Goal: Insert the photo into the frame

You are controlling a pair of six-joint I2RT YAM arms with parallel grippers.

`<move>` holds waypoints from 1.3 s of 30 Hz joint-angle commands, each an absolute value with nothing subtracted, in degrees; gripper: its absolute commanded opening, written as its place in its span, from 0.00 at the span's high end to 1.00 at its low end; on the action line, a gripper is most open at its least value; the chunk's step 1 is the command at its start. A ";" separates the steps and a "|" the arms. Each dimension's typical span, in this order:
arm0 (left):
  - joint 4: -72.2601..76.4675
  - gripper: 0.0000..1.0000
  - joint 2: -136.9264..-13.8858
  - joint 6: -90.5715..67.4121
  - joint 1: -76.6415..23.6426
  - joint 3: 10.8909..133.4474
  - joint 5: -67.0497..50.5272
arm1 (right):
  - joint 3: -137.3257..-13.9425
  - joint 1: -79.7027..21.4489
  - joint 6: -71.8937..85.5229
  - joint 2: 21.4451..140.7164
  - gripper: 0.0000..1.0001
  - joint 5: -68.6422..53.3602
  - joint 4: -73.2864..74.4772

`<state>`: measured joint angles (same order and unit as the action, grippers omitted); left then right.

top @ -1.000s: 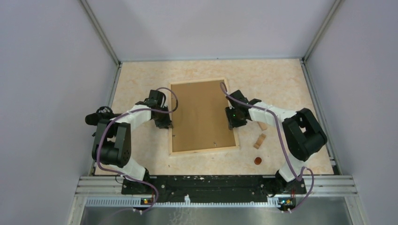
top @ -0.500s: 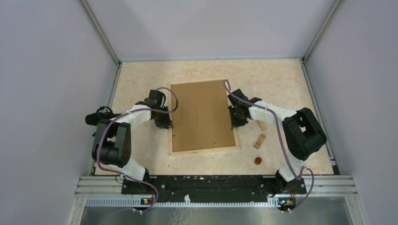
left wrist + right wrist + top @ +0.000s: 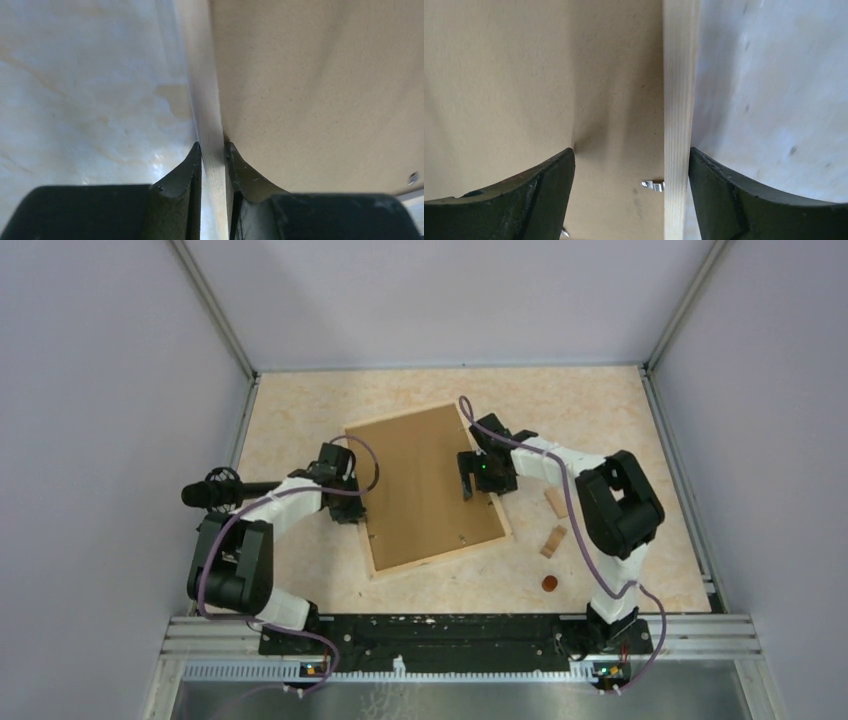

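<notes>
The frame (image 3: 440, 556) lies askew in the middle of the table with the photo's plain brown board back (image 3: 425, 485) facing up inside it. My left gripper (image 3: 349, 508) is shut on the frame's left slat. In the left wrist view the fingers (image 3: 212, 147) pinch the pale slat (image 3: 205, 100), with the board (image 3: 310, 90) to its right. My right gripper (image 3: 480, 483) is open at the frame's right side. In the right wrist view its fingers (image 3: 631, 155) straddle the slat (image 3: 679, 100), one over the board (image 3: 524, 75), one over the table. The photo's picture side is hidden.
Two small wooden blocks (image 3: 556, 502) (image 3: 553, 540) and a small reddish-brown disc (image 3: 549, 583) lie on the table right of the frame. A small metal clip (image 3: 653, 185) sticks out from the slat over the board. Grey walls enclose the table.
The frame with the board has turned counterclockwise, its far end swinging left. My right gripper has moved farther and left along the right slat. My left gripper keeps its hold.
</notes>
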<state>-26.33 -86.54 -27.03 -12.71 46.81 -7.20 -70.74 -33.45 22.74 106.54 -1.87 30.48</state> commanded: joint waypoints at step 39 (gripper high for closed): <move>-29.42 0.02 -95.08 -26.87 -24.31 78.24 19.46 | -50.78 -31.64 62.58 83.23 0.15 16.30 27.13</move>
<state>-31.27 -85.95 -28.73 -26.48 71.75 13.10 -51.42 -32.29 58.24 84.38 15.25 34.04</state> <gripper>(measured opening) 0.985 0.864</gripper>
